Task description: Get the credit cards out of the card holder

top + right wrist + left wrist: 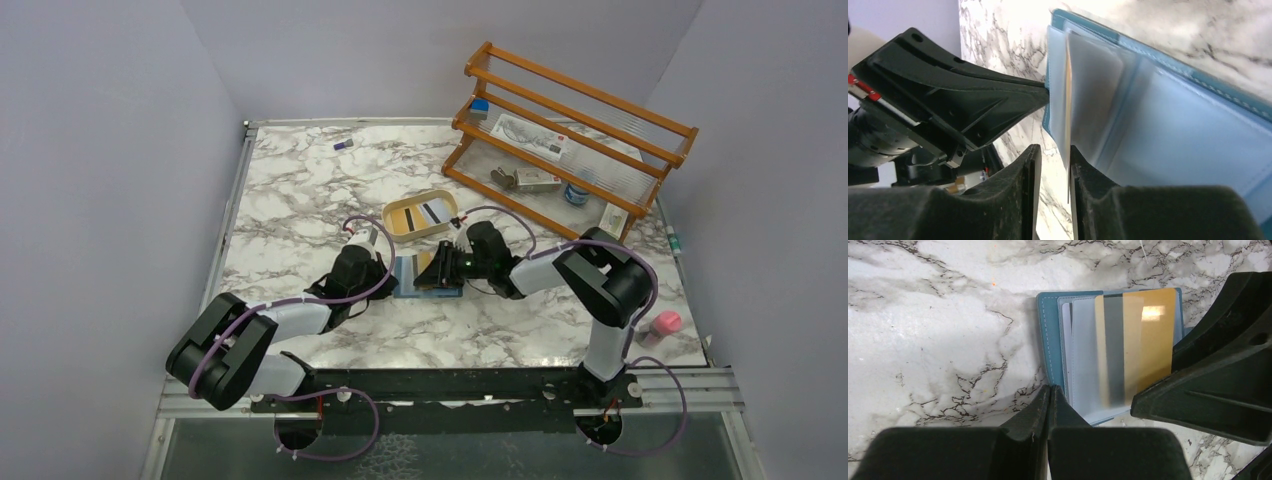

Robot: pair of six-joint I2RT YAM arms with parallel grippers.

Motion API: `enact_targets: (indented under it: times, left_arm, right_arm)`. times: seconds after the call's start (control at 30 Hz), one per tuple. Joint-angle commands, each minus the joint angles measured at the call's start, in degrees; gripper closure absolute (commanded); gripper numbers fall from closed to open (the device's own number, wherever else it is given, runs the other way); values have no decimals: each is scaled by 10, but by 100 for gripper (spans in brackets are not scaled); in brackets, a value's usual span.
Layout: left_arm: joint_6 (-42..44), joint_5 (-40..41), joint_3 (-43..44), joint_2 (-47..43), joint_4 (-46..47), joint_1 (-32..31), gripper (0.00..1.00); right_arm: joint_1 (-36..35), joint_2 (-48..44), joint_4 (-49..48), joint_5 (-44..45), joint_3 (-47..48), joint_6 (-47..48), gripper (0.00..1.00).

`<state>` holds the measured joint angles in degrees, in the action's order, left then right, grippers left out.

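One yellow card (1068,115) stands edge-on between the right claw's (1054,152) narrowed jaws, partly out of its sleeve in the open card holder (1173,140) just ahead. I cannot tell whether it's pinched. The left claw (1049,390), shut, rests on the holder's edge. With so thin a bite the card may slip, or drag the sleeve along.

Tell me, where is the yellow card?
Left wrist view, right of centre: the yellow card pokes from the open card holder, inside the right pincer.
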<state>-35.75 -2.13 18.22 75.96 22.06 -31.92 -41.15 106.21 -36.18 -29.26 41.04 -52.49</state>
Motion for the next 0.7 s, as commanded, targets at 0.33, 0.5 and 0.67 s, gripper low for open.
enact_targets:
  times: [0.33, 0.5, 0.67]
  left_arm:
    - [14, -13, -18, 1, -41, 5, 100]
    - [14, -15, -19, -1, -40, 5, 100]
    - [14, -17, -21, -7, -40, 6, 100]
  right_arm:
    - [30, -57, 127, 30, -24, 74, 86]
    - [39, -73, 162, 33, -16, 98, 99]
    - [44, -93, 240, 44, 26, 152, 100]
